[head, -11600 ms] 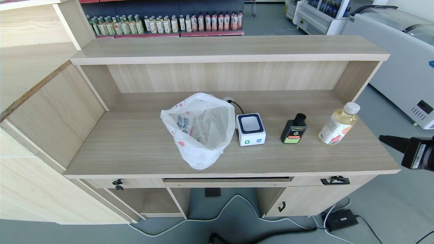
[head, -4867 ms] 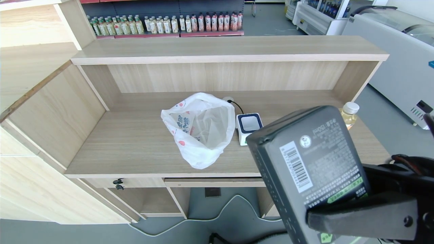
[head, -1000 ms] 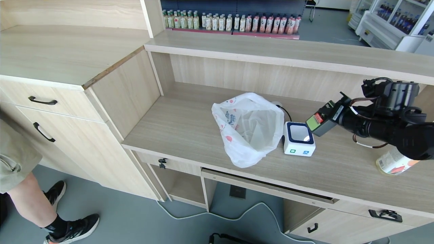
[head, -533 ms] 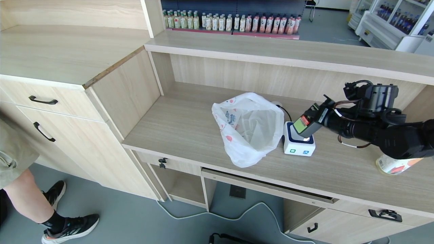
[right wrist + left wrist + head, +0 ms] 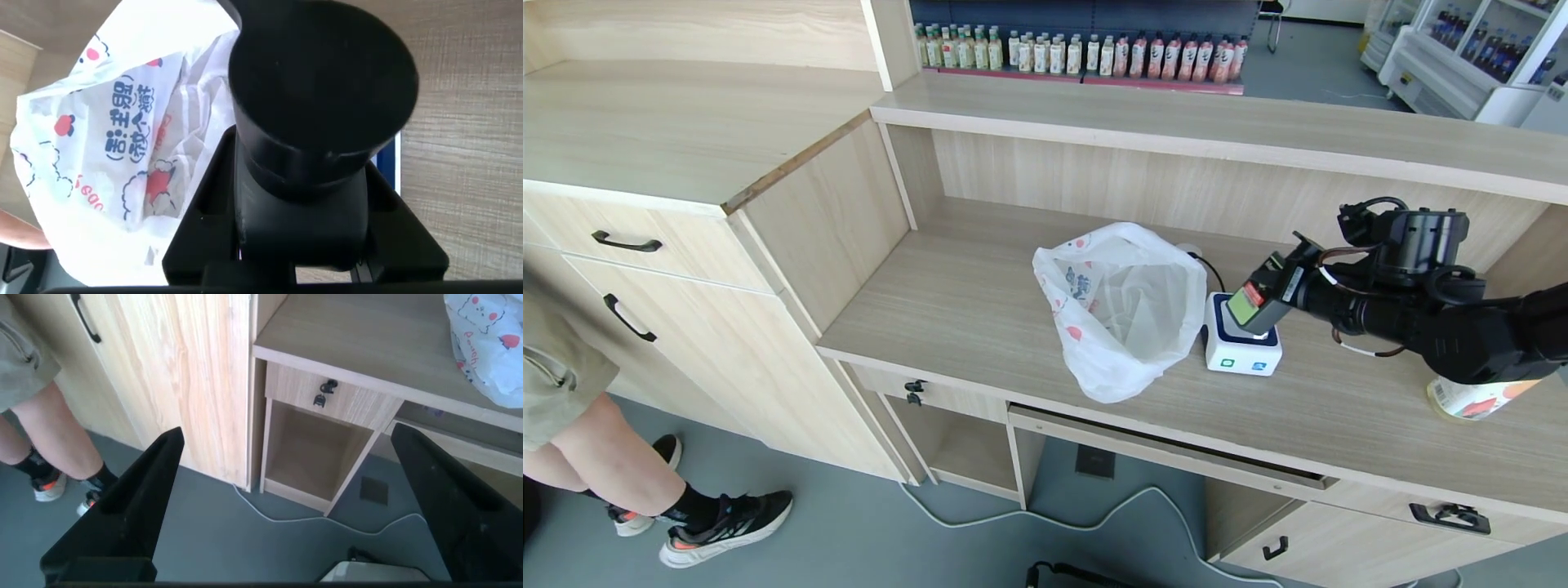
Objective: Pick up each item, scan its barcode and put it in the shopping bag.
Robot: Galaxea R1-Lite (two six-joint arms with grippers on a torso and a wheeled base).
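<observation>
Now scan step: right gripper (image 5: 1297, 276) clamped on black bottle (image 5: 1252, 300), tilted just above scanner (image 5: 1243, 357), beside shopping bag (image 5: 1123, 302) near middle of counter (image 5: 996, 327). Turn barcode face down toward scanner window (barcode side not visible). Lower gently and avoid knocking scanner. Meanwhile left gripper (image 5: 282, 506) gapes wide, empty, in front of counter.

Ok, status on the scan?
Right gripper shut on black bottle, above scanner. Left gripper open, in front of counter. Nothing between scanner and shopping bag.
</observation>
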